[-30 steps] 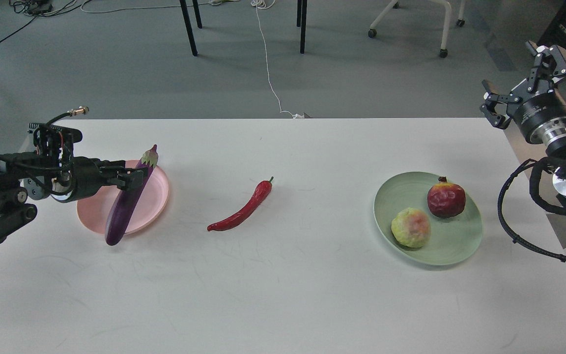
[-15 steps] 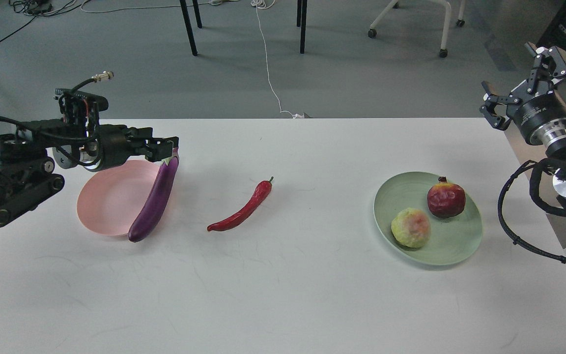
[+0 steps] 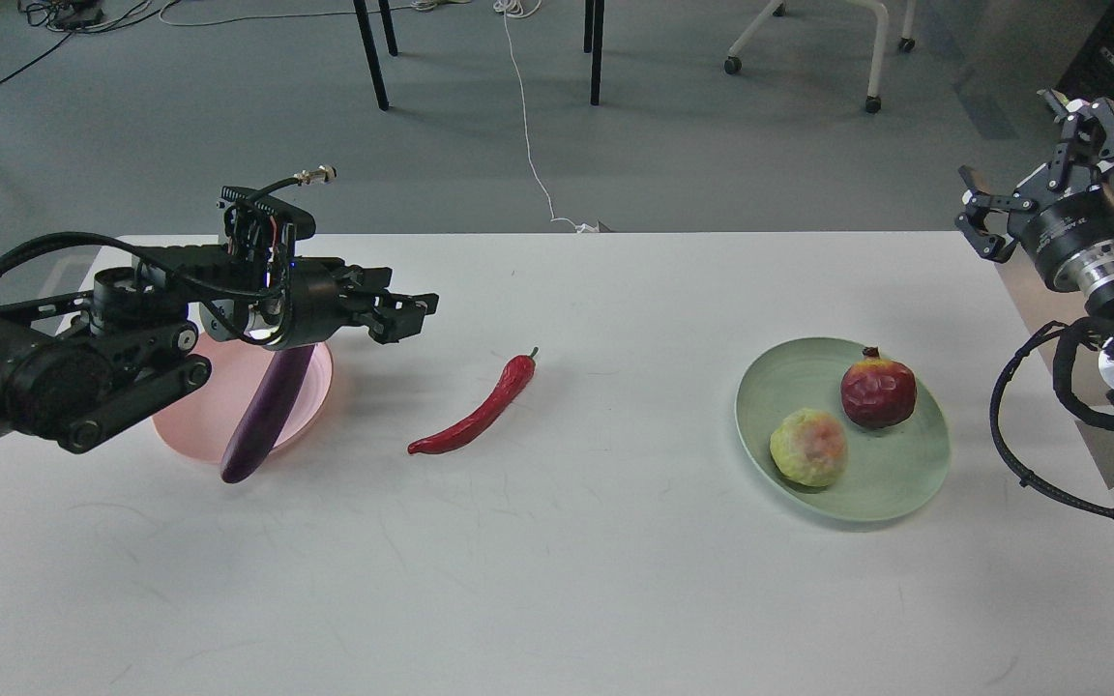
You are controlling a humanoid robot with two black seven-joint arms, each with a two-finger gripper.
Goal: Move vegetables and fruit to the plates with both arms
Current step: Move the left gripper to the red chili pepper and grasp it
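Observation:
The purple eggplant lies across the pale pink plate, its lower end over the plate's front rim and its stem end hidden behind my left arm. My left gripper is open and empty, above the table right of the pink plate and left of the red chili pepper, which lies on the table. The pomegranate and the yellow-green fruit sit on the mint green plate. My right gripper is open and empty, raised off the table's far right corner.
The white table spans the view. Beyond its far edge on the grey floor are black table legs, a white cable and a wheeled chair base.
My left gripper has let go of the eggplant and moved right toward the chili. The eggplant has settled back across the pink plate. The right gripper shifted slightly right.

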